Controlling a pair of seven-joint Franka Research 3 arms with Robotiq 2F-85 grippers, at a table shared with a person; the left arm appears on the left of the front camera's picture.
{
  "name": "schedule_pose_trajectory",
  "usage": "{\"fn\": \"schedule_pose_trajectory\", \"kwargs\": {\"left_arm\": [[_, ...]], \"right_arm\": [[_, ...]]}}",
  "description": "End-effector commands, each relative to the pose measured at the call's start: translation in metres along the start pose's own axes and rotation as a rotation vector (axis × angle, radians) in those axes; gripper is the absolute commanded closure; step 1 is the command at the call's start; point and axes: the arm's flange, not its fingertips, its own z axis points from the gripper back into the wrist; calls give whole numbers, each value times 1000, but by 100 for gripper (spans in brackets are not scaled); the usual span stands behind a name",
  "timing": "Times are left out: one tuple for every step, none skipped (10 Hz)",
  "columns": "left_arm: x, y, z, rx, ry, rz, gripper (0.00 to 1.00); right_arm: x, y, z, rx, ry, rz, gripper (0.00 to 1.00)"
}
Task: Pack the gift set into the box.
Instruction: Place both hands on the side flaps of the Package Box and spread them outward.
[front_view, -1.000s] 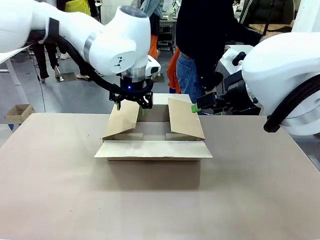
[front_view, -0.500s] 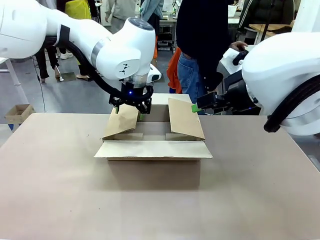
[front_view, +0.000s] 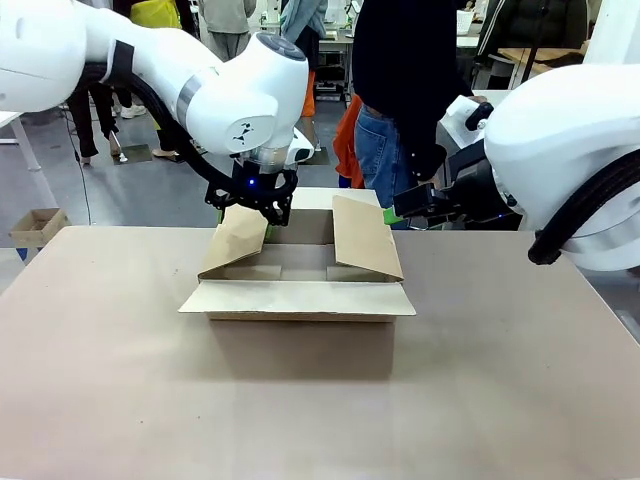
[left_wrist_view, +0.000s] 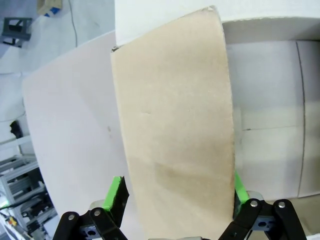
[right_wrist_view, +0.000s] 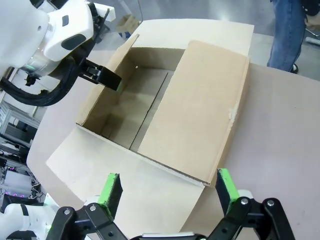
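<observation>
A: How far along is it?

B: The table (front_view: 100, 380) carries the box (front_view: 300, 345) at its middle, mouth up. The near flap (front_view: 300, 298) lies folded out flat; the left flap (front_view: 235, 240) and right flap (front_view: 365, 240) stand leaning in over the mouth. In the right wrist view the box floor is bare cardboard, so I judge packing has not begun; this is the opening step.

A: And the grippers?

B: The left gripper (front_view: 252, 210) sits at the top edge of the left flap, jaws spread wide. In its wrist view the flap's face runs up between the green pads (left_wrist_view: 116, 192), unpinched; whether it touches them I cannot tell. The right gripper (right_wrist_view: 168, 189) hangs just beside the top of the right flap, jaws likewise spread, grasping nothing.

A: What next?

B: Likely each side flap has to be pushed outward past upright, so that the mouth stands clear. The push should be gentle, since the box looks light and could slide. After that the gift set needs a free path down from above; a person (front_view: 400, 90) stands at the far side.
</observation>
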Motion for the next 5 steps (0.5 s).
{"fn": "schedule_pose_trajectory", "kwargs": {"left_arm": [[-15, 10, 12, 29, -54, 39, 0], [-18, 20, 19, 41, -70, 57, 0], [-19, 29, 23, 45, -75, 72, 0], [-22, 45, 27, 49, -82, 98, 0], [-23, 60, 26, 55, -76, 119, 0]], "right_arm": [[1, 4, 6, -11, 5, -22, 0], [1, 4, 6, -11, 5, -22, 0], [1, 4, 6, -11, 5, -22, 0], [1, 4, 6, -11, 5, -22, 0], [1, 4, 6, -11, 5, -22, 0]]}}
